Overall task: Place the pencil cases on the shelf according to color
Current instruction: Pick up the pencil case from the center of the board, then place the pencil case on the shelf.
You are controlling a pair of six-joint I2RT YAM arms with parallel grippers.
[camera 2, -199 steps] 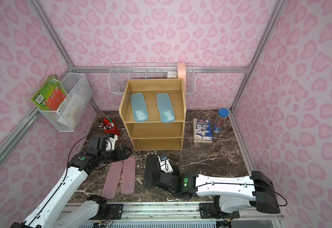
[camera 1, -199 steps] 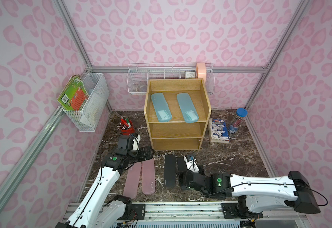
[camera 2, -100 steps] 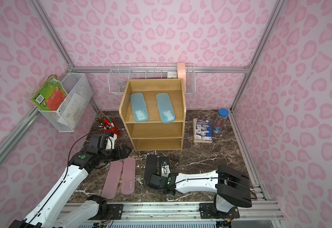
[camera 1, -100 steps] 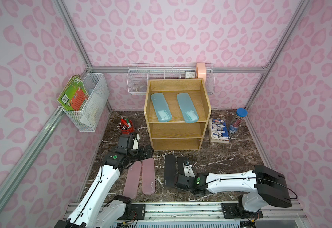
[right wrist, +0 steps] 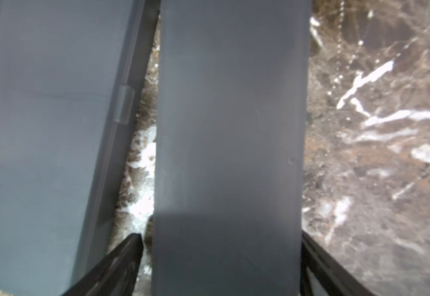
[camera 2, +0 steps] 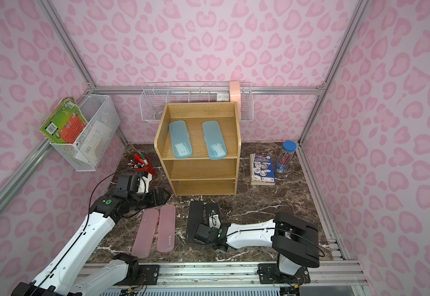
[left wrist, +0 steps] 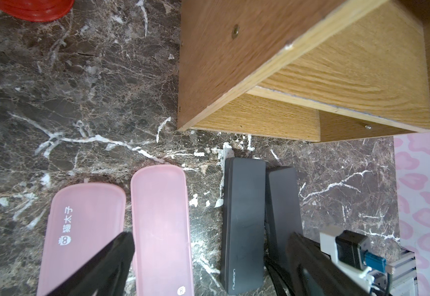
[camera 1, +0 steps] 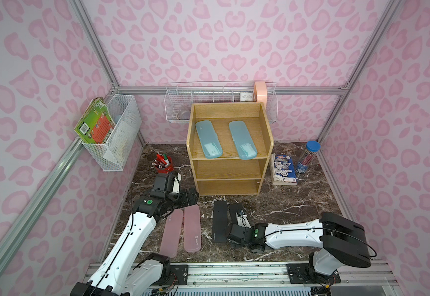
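Right gripper (right wrist: pixel 220 238) in front of shelf (camera 1: pixel 228 169), jaws wide, straddling black pencil case (right wrist: pixel 229 115). One finger sits at its edge, with a slight gap at the other. Second black pencil case (camera 1: pixel 220 221) alongside. Two pink pencil cases (camera 1: pixel 192 228) lie before shelf's left corner. Left gripper (left wrist: pixel 210 238) above them, spread, empty. Two blue pencil cases (camera 1: pixel 208 139) on shelf's top tier.

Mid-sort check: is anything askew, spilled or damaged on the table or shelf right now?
Nothing looks spilled or damaged. The one oddity is the right black case, which sits askew. It angles toward the left black case, so the gap between them narrows toward the shelf.
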